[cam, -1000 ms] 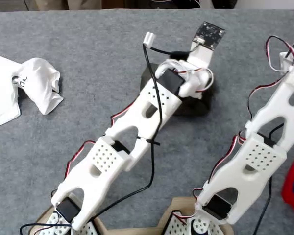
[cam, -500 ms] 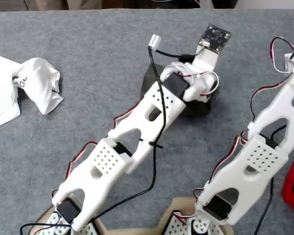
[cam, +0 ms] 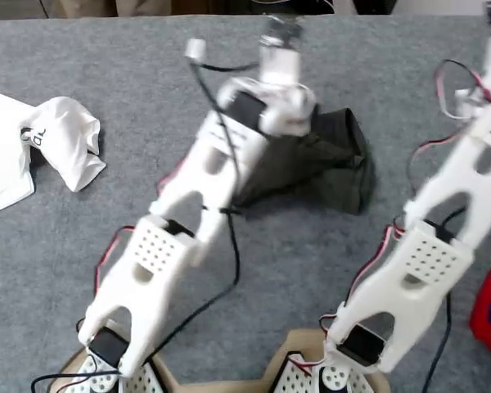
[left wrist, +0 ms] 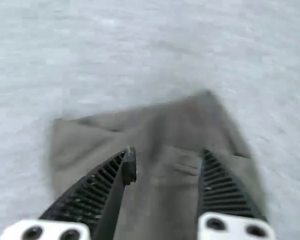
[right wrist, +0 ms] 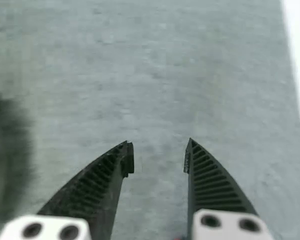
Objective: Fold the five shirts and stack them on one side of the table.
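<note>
Our left jaws stand wide apart with nothing pinched, hanging right over the dark shirt (left wrist: pixel 155 125). It lies under and between the two tips, one corner poking out beyond them. We guess that's to line up a grab for the next fold. Our right jaws gape too, holding nothing, over bare bench (right wrist: pixel 155 60) with the dark shirt close by. The crumpled white shirt (cam: pixel 41 143) sits well apart, out on the left arm's side.

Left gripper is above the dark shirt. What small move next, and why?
Probably lower the left gripper and close it on the dark shirt: its jaws stand open over the fabric, and the shirt lies bunched, not yet folded.
</note>
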